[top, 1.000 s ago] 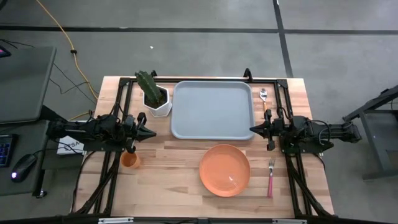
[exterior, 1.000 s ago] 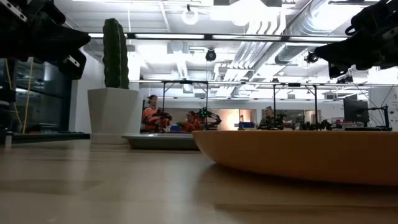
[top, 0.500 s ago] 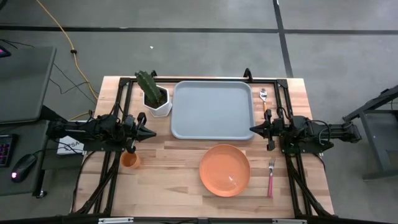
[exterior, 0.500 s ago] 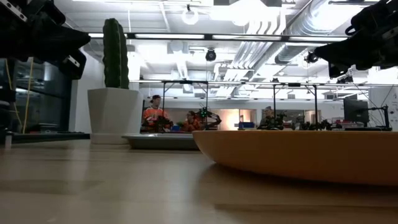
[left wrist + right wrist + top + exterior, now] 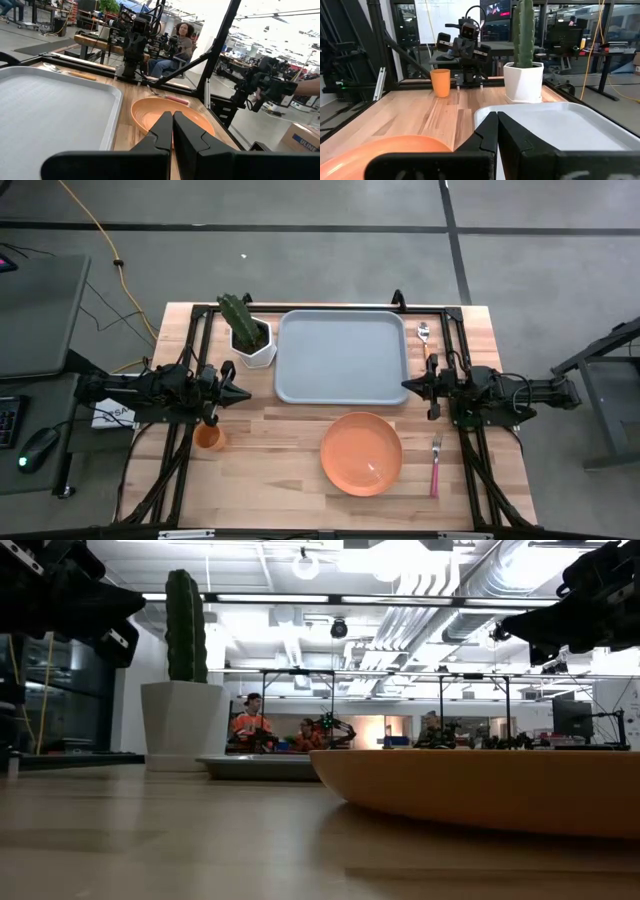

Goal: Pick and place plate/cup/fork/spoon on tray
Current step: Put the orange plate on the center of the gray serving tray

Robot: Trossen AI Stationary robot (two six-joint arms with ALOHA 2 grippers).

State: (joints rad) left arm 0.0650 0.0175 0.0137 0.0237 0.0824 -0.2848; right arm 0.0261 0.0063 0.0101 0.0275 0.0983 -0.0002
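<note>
Table [image 5: 270, 470]: wood top, fills frame centre, high view
Tray [image 5: 342, 357]: upper centre of table, nothing on it; long side runs left-right
Plate [image 5: 361, 453]: lower centre, just below tray, apart from it; flat on table, right way up
L gripper [image 5: 245, 393]: left-centre, tip pts toward tray's lower-left corner; fingers clenched together, grasping nothing (wrist view shows them pressed tight)
R gripper [image 5: 405, 388]: right-centre, tip at tray's right edge nr lower corner; fingers closed tight, nothing held
Cactus pot [image 5: 250, 338]: white pot w/ green cactus, upper left, just beside tray's left edge
Cup [image 5: 209, 437]: lower left, upright on table, below L gripper, well apart from tray
Fork [image 5: 435, 466]: lower right, right of plate, pink handle toward frame bottom
Spoon [image 5: 424, 335]: upper right, just beside tray's right edge, bowl toward frame top; handle partly hidden by R arm
</note>
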